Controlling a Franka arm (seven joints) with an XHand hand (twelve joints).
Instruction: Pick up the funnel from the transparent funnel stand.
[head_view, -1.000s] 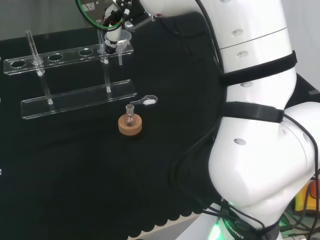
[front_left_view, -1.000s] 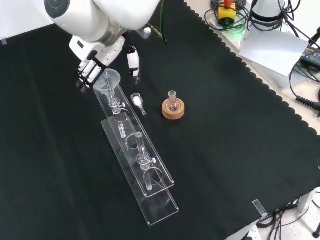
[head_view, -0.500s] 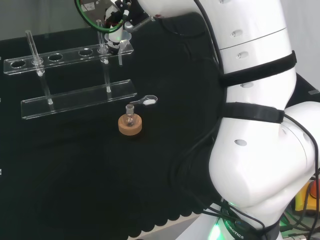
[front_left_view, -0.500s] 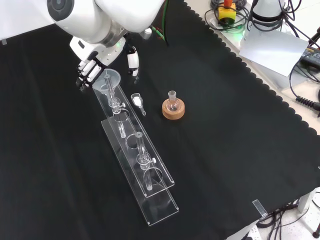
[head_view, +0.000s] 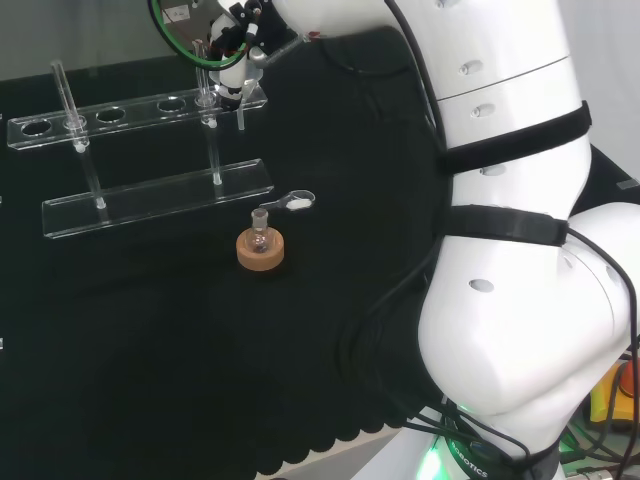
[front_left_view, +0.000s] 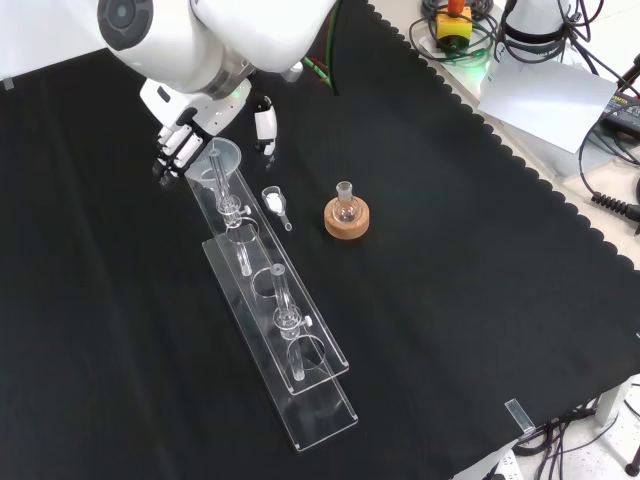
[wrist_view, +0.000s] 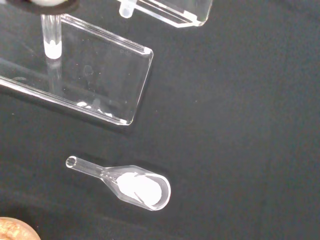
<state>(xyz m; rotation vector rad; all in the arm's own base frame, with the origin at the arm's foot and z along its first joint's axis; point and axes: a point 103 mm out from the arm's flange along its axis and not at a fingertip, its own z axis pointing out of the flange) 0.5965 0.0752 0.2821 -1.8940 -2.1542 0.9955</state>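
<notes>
Funnel (front_left_view: 222, 157) seated in the end hole of the transparent funnel stand (front_left_view: 290, 345), toward the far edge of the table (front_left_view: 480, 300) in the front view; bowl above the upper shelf, stem hanging through, as a stand is meant to carry it. Not yet lifted, judging by its seat in the hole. Small clear scoop (wrist_view: 131, 185) with white powder lying flat on the cloth just beside the stand's base, near a flask on a cork ring (front_left_view: 346, 220); both apart from the task.

Robot hand (front_left_view: 185, 140) brought in from above at the stand's end, fingers (front_left_view: 176, 150) on one side of the funnel bowl, thumb (front_left_view: 265, 125) on the other, bracketing it. Fingers fairly straight, spread wide, nothing gripped. Contact with the rim: cannot tell. Arm reaching across the table, wrist bent downward.
</notes>
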